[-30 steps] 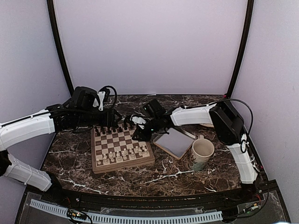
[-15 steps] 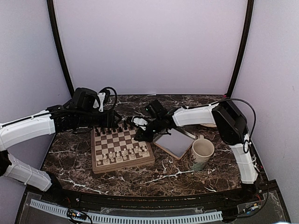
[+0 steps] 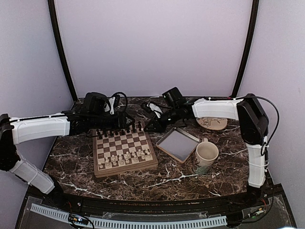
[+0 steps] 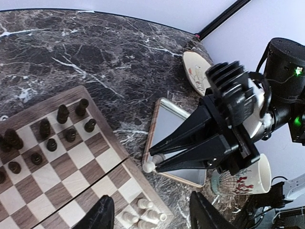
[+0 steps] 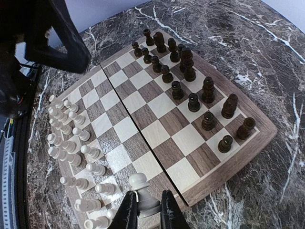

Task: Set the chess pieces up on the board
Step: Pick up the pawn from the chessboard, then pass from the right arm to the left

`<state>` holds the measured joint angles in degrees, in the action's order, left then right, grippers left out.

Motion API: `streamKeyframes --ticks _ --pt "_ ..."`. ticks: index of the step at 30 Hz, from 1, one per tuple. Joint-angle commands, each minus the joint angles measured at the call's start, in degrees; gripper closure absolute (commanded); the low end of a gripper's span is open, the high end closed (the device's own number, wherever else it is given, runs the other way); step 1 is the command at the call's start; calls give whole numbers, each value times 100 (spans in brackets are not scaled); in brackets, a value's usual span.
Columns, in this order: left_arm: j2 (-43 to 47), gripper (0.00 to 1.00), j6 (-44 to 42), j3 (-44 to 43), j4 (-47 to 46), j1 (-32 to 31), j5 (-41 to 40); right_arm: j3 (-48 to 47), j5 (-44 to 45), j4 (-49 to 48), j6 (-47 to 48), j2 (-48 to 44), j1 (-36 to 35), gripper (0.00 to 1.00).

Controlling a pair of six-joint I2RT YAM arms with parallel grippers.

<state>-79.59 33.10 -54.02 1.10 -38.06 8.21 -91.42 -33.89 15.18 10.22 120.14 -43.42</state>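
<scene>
- My right pincer (image 5: 148,196) grips one cream piece (image 5: 139,183) with a round head and wide foot, by the board's (image 5: 224,168) edge.
- The other cream chess pieces (image 3: 125,158) sit on its near rows.
- My left pincer (image 4: 151,217) is partly open.

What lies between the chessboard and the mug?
The grey metal tray; the top view shows it between the chessboard and the mug.

Lab booth; blank walls (image 3: 152,43), marble table (image 3: 181,179)
</scene>
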Motion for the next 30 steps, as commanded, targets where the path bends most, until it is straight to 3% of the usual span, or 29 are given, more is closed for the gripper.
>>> streamKeyframes --ticks 1,13,22,30 --pt "-391 45 885 98 -1330 73 1016 320 -529 -203 -431 -446 176 88" --pt "-1570 55 3069 531 -4210 124 2161 598 -642 -470 -679 -823 272 87" --pt "-1758 63 3383 604 -4400 124 2024 643 -672 -551 -774 -868 273 86" --pt "-1564 58 3459 879 -4205 124 1592 704 -671 -595 -800 -902 273 86"
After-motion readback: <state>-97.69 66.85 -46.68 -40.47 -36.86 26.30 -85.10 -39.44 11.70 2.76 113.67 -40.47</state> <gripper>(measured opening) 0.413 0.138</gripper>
